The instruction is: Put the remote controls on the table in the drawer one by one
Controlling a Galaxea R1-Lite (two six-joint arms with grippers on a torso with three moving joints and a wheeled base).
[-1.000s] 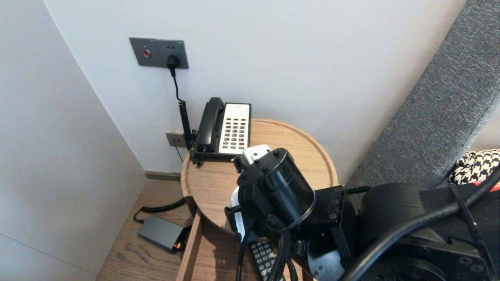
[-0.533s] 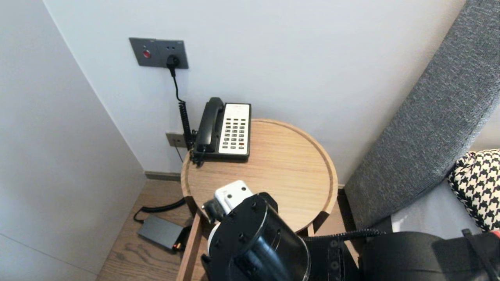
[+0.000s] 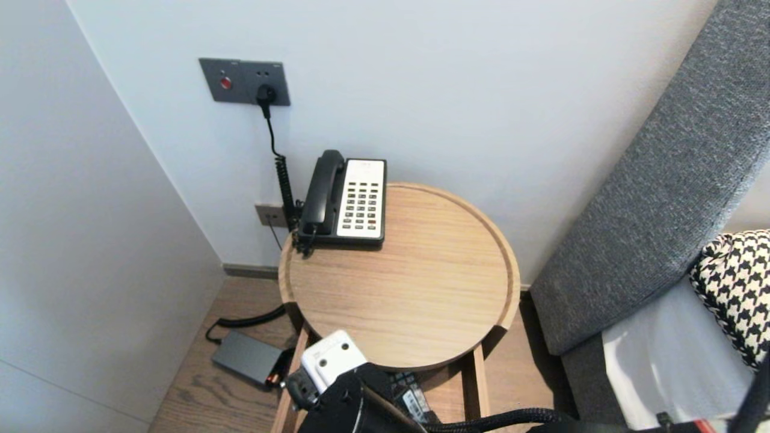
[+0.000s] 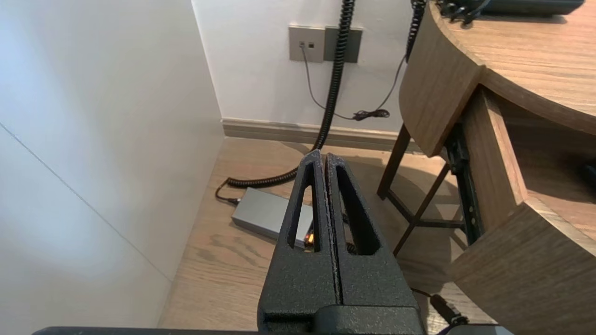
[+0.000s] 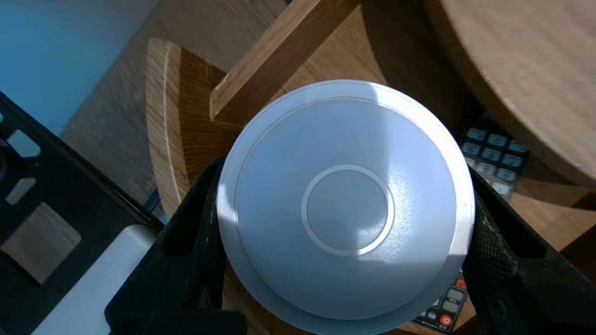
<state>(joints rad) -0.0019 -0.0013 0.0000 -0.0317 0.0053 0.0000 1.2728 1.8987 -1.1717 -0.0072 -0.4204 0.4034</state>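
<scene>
Standing by wall (image 3: 451, 90): round table (image 3: 409, 300), phone (image 3: 352, 198) at its back edge. Right gripper (image 5: 344, 242) low at table's front — fingers (image 5: 489, 251) clamped either side of white disc (image 5: 347, 186), disc over open drawer (image 5: 545, 209), remote (image 5: 493, 156) beneath. Left gripper (image 4: 324, 167) pressed shut, empty, parked beside table above floor (image 4: 223, 260).

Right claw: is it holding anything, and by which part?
Yes: the right claw clamps a round white disc across its rim, one finger each side.
</scene>
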